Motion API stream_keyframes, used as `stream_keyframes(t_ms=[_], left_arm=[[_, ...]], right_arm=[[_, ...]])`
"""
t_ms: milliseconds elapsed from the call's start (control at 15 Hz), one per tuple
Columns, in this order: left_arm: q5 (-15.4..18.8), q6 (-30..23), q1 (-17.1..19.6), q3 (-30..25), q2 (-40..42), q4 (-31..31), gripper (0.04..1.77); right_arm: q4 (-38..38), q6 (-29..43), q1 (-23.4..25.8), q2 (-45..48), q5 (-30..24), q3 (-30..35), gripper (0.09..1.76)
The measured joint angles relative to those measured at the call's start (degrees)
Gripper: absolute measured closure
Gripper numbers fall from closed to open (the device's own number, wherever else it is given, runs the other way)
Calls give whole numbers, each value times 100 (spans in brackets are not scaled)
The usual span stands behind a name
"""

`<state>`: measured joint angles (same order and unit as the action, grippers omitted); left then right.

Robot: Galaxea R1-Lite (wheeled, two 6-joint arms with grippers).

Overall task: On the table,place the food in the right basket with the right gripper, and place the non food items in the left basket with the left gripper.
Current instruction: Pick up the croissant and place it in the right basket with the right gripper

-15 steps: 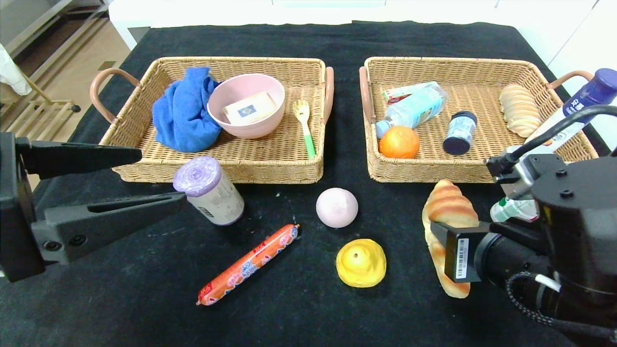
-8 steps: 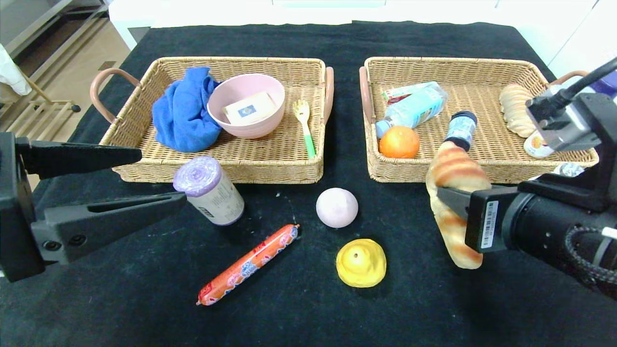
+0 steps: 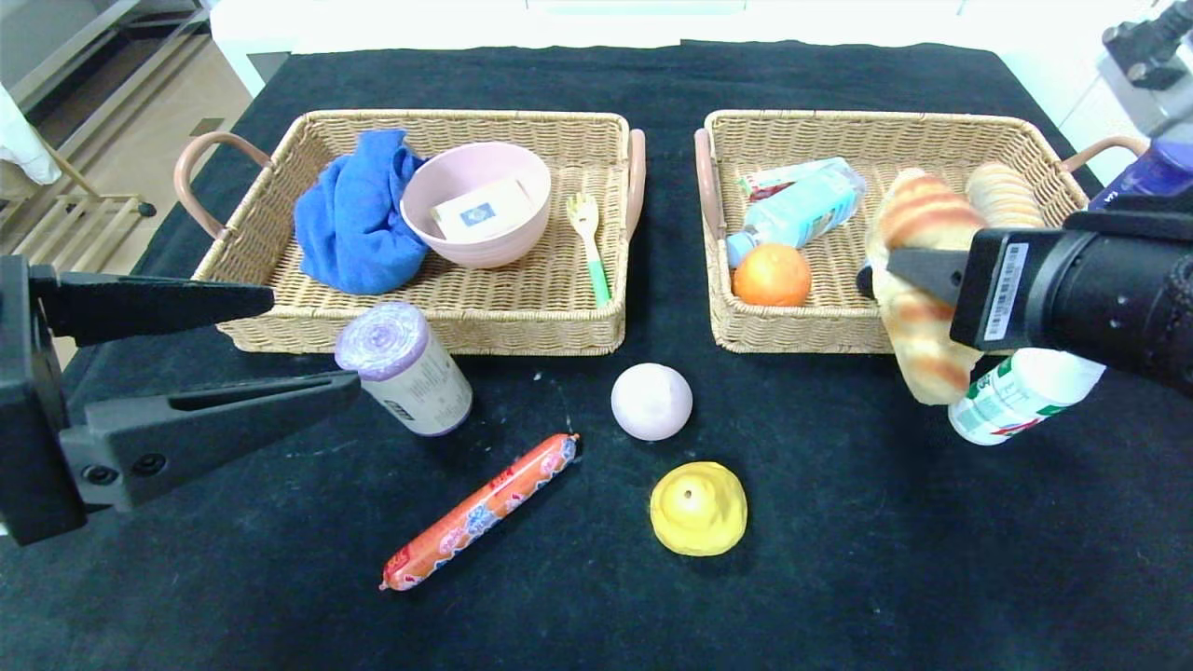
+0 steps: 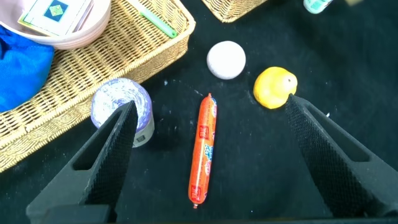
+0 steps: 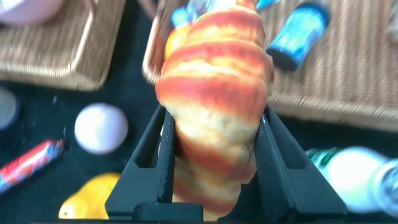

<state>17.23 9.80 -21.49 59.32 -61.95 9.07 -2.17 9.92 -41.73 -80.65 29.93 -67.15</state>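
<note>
My right gripper (image 3: 899,270) is shut on a striped croissant (image 3: 918,280) and holds it in the air over the front edge of the right basket (image 3: 811,331); the croissant fills the right wrist view (image 5: 214,93). My left gripper (image 3: 308,340) is open and empty at the left, beside a purple-capped roll (image 3: 403,368). On the cloth lie a red sausage (image 3: 480,511), a pale pink ball (image 3: 651,401), a yellow cake (image 3: 698,508) and a white bottle (image 3: 1021,393). The left wrist view shows the sausage (image 4: 204,149) between the open fingers.
The left basket (image 3: 419,326) holds a blue cloth (image 3: 354,219), a pink bowl (image 3: 475,200) with a card, and a fork (image 3: 589,244). The right basket holds an orange (image 3: 771,275), a drink bottle (image 3: 806,207), and a bread roll (image 3: 1007,191).
My right gripper has lifted the croissant off the cloth and carried it up and back toward the right basket. The white bottle now shows on the cloth. The left arm has not moved.
</note>
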Motion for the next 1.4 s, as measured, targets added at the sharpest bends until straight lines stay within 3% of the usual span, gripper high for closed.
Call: stream_keyframes(t_ms=[267,867,1400], left_arm=[[0,0,0,0,0,0,9],[0,0,-4,0,-1,0,9],[-2,0,0,0,-1,-9,9]], right_arm=[[24,-191,708,-154,-330,-518,103],[46,-486,1816,-822,-916,-1771,103],[9,-541,2509,-1810,-1254,-2839,103]])
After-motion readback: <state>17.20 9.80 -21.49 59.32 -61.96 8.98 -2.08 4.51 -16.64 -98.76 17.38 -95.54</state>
